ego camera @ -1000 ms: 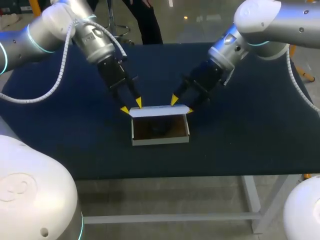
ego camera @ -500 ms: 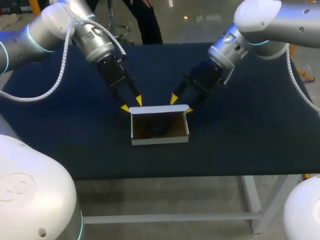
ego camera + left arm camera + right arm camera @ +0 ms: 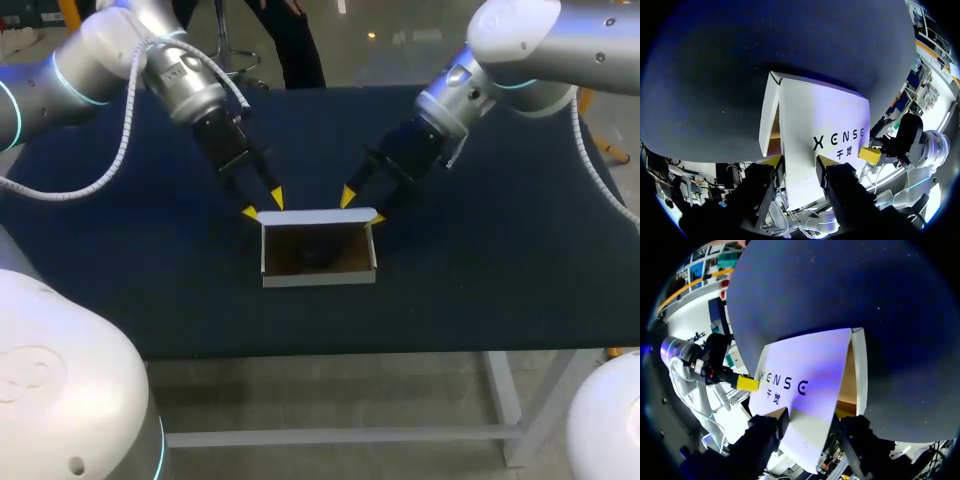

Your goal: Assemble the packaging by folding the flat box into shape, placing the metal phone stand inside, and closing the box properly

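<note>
Box (image 3: 318, 279) stood near the middle of the table (image 3: 150, 280), formed and open at the top, its brown interior exposed. Lid (image 3: 318, 216) was raised along the far edge, roughly upright, white face outward. A dark object (image 3: 320, 257) lay inside on the floor of the box; too dim to identify.

Left gripper (image 3: 262, 205) came in from the far left and sat at the lid's left end. Its fingers were spread, with the yellow tips just at the lid's top edge. In the left wrist view, the lid (image 3: 825, 120) ran down between the tips, seen face-on and not pinched.

Right gripper (image 3: 362, 207) came in from the far right and sat at the lid's right end, likewise released, tips apart against the top edge. In the right wrist view, the lid (image 3: 800, 365) lay ahead of the fingers and partly between them, and nothing was grasped.

The two grippers were near each other, one at each upper corner of the lid.
</note>
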{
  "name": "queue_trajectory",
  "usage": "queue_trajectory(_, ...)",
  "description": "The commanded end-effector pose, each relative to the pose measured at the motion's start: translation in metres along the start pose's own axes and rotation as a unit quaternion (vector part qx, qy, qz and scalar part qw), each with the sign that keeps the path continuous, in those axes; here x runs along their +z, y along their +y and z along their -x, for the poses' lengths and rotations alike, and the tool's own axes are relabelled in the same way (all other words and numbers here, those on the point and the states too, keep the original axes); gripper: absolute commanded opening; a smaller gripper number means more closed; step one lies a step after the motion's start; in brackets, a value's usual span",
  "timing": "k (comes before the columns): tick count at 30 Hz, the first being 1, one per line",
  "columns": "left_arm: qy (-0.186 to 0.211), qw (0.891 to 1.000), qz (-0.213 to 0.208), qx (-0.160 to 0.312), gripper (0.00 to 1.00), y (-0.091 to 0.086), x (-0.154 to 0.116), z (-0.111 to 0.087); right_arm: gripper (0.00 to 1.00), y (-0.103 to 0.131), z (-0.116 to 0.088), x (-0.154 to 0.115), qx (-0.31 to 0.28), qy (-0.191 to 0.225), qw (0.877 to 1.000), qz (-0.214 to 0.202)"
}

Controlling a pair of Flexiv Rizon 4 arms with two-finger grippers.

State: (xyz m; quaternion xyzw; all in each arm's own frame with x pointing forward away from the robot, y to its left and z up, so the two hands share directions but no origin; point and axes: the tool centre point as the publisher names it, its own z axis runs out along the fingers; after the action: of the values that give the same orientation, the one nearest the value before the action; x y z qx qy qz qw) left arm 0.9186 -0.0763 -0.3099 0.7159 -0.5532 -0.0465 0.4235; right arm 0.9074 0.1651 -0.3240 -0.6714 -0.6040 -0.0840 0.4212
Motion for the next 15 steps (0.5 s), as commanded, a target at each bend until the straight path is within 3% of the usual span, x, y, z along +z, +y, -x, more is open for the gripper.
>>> queue_trajectory(1,0.004,1.0,0.006,-0.005,0.43,-0.0033,-0.0007,-0.0045,0.58,0.0041,-0.0053,0.0017,-0.001,-0.002,1.0,-0.007)
queue_trajectory(10,0.025,0.999,-0.001,-0.021,0.36,-0.0047,-0.0042,-0.0045,0.56,0.0058,-0.0067,0.003,-0.002,-0.002,1.0,-0.008)
queue_trajectory(15,0.031,0.999,-0.001,-0.022,0.4,-0.0056,-0.0055,-0.004,0.56,0.007,-0.0061,0.0035,-0.001,-0.002,1.0,-0.01)
